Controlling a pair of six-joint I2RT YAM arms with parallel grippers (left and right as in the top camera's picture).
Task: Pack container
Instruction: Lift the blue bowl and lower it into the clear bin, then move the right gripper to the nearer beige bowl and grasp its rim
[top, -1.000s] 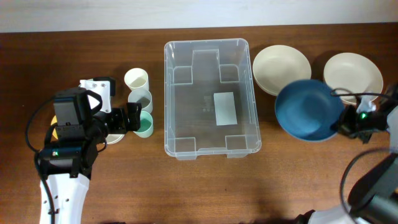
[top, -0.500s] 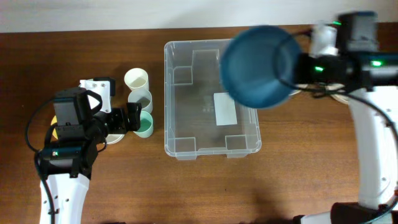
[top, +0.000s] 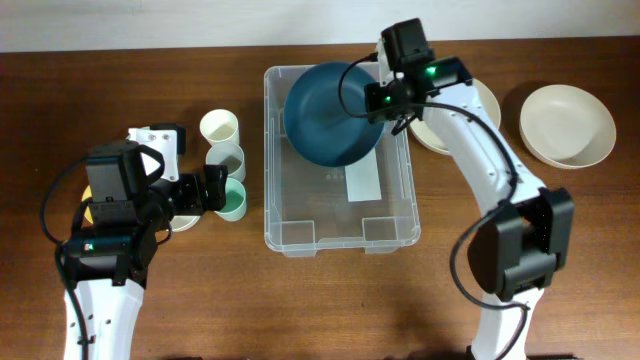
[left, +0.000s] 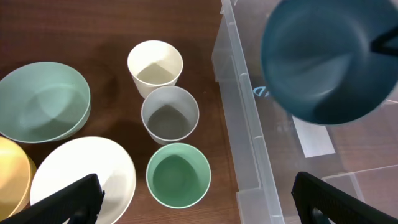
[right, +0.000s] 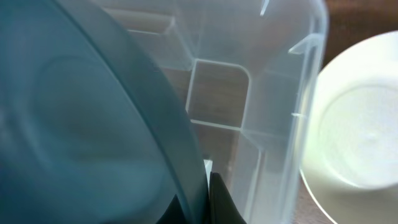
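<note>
The clear plastic container (top: 290, 235) stands at the table's middle, a white label (top: 362, 183) on its base. My right gripper (top: 381, 100) is shut on the rim of a dark blue bowl (top: 328, 110) and holds it over the container's far half. In the right wrist view the bowl (right: 81, 124) fills the left, pinched at my fingers (right: 205, 199), with the container wall (right: 273, 112) beyond. My left gripper (top: 212, 189) is open and empty, hovering by a green cup (left: 178, 175), a grey cup (left: 170, 115) and a cream cup (left: 155, 67). The bowl (left: 323, 59) and the container (left: 249, 143) also show there.
Left of the cups lie a pale green bowl (left: 42, 101), a white plate (left: 81, 177) and a yellow dish (left: 11, 180). Right of the container sit two cream bowls (top: 484, 112) (top: 567, 124).
My right arm has swung the blue bowl from the right side of the table leftward, to over the container's far half. The left arm has not moved.
</note>
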